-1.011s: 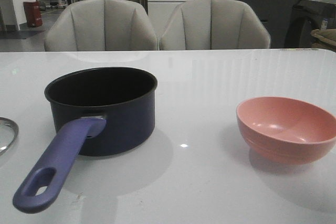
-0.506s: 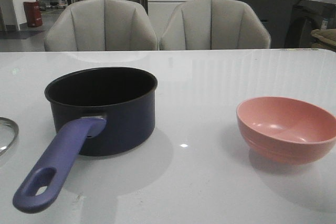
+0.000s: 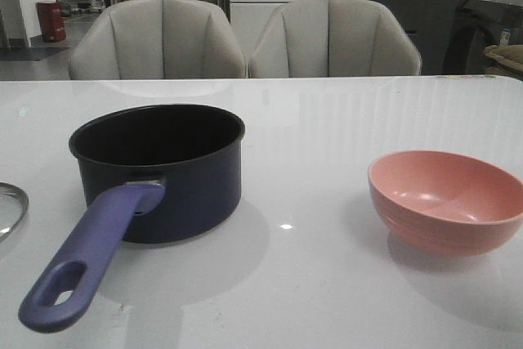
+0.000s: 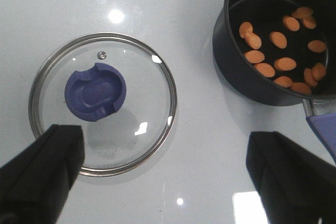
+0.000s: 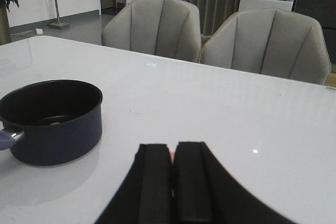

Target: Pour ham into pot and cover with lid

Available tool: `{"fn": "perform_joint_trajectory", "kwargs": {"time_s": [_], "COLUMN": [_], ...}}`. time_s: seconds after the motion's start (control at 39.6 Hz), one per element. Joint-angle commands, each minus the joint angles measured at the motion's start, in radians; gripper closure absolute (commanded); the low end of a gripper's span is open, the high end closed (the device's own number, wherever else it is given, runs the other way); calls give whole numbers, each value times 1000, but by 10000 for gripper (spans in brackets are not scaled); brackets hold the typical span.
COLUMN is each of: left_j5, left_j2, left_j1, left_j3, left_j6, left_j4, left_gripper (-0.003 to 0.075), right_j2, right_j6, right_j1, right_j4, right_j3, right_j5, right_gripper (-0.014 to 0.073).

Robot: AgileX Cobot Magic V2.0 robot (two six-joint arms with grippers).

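The dark navy pot [image 3: 163, 173] stands left of centre on the white table, its purple-blue handle [image 3: 90, 259] pointing toward the front. The left wrist view shows several orange oval ham slices [image 4: 278, 39] lying inside the pot [image 4: 262, 90]. The glass lid [image 4: 139, 103] with its purple-blue knob [image 4: 95, 92] lies flat on the table left of the pot; only its rim [image 3: 10, 200] shows in the front view. My left gripper [image 4: 168, 174] hangs open and empty above the lid's edge. My right gripper [image 5: 172, 153] is shut, away from the pot [image 5: 52, 124].
An empty pink bowl [image 3: 445, 198] sits on the right of the table. Two grey chairs [image 3: 155, 38] [image 3: 331, 38] stand behind the far table edge. Neither arm shows in the front view.
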Motion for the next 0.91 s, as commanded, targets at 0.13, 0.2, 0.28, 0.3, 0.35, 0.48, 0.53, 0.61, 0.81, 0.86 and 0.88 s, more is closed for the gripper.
{"fn": "perform_joint_trajectory", "kwargs": {"time_s": [0.13, 0.2, 0.28, 0.3, 0.35, 0.48, 0.53, 0.61, 0.81, 0.86, 0.88], "left_j5": [38, 54, 59, 61, 67, 91, 91, 84, 89, 96, 96], "left_j2": [126, 166, 197, 209, 229, 287, 308, 341, 435, 463, 472], "left_j1": [36, 62, 86, 92, 103, 115, 115, 115, 115, 115, 115], "left_j3": [-144, -171, -190, -197, -202, -210, -210, -210, -233, -250, -257], "left_j6": [-12, -12, -12, -12, -10, -3, -3, -3, 2, 2, 2], "left_j4": [-10, -25, -38, -38, -38, -36, -36, -36, -33, -33, -33], "left_gripper": [55, 55, 55, 55, 55, 55, 55, 55, 56, 56, 56], "right_j2": [8, 8, 8, 8, 8, 8, 8, 8, 8, 8, 8], "right_j6": [-3, -3, -3, -3, -3, -3, -3, -3, -3, -3, -3], "right_j1": [-2, -2, -2, -2, -2, -2, -2, -2, -2, -2, -2], "right_j4": [5, 5, 5, 5, 5, 5, 5, 5, 5, 5, 5], "right_j3": [-26, -26, -26, -26, -26, -26, -26, -26, -26, -26, -26], "right_j5": [-77, -77, -77, -77, -77, -77, -77, -77, -77, -77, -77], "right_gripper": [456, 456, 456, 456, 456, 456, 456, 456, 456, 456, 456]}}
